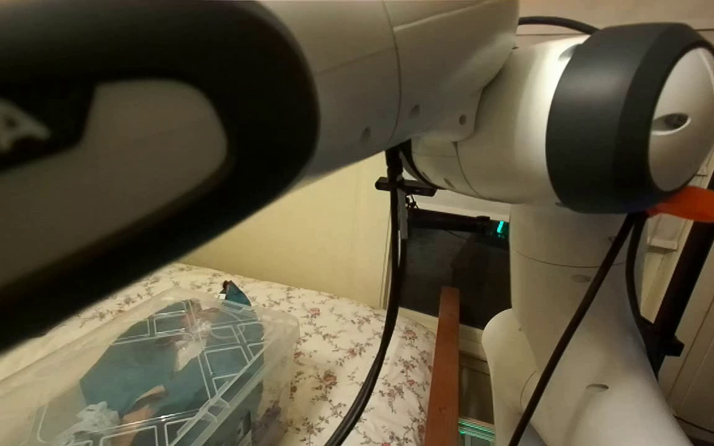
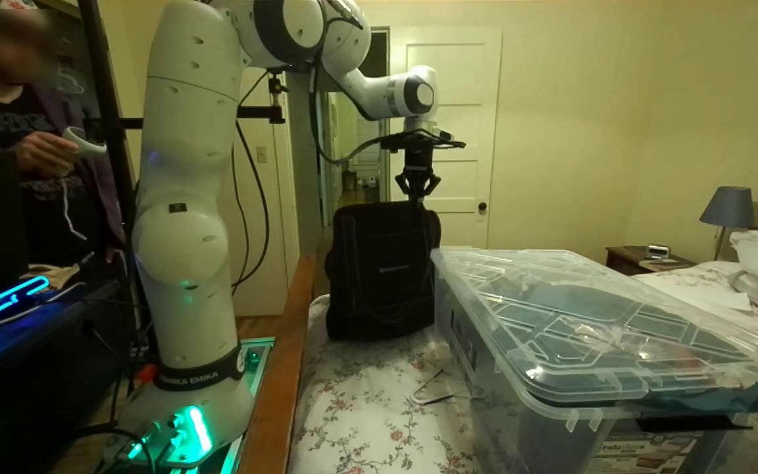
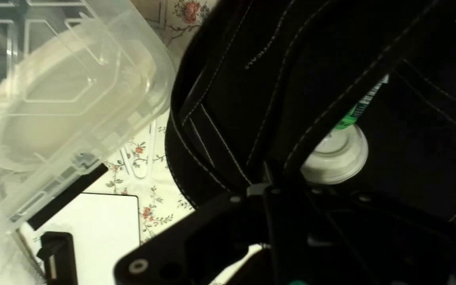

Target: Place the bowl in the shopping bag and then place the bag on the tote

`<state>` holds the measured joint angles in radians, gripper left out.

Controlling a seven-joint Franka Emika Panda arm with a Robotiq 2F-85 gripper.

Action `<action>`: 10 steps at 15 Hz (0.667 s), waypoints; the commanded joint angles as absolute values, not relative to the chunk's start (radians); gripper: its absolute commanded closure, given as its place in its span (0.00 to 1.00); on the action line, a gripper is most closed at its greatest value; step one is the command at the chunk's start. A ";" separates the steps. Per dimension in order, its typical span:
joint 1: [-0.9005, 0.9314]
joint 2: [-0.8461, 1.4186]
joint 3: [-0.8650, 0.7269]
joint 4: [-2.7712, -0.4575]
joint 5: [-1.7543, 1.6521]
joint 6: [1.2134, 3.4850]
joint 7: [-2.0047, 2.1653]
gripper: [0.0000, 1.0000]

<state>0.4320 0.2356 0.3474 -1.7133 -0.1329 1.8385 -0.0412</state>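
Note:
The black shopping bag (image 2: 379, 270) stands upright on the bed in an exterior view, and its inside fills much of the wrist view (image 3: 244, 91). The bowl (image 3: 348, 166) lies inside it, white with a green printed part, partly hidden by a strap handle. My gripper (image 2: 416, 197) is at the bag's top edge; in the wrist view its jaws (image 3: 267, 180) are shut on the black handle straps. The translucent tote (image 2: 550, 392), lid on and teal showing through, stands beside the bag. It also shows in an exterior view (image 1: 282, 325) and the wrist view (image 3: 149, 79).
A floral-sheeted bed (image 2: 379, 421) bears the bag and tote. A wooden rail (image 2: 287, 368) runs between bed and robot base. A white clipboard (image 3: 101, 221) and a clear hanger (image 3: 140, 172) lie near the tote. A person (image 2: 10, 125) stands behind the robot.

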 commanded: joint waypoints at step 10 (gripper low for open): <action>0.405 0.173 0.342 -1.608 -0.127 1.729 -0.029 0.99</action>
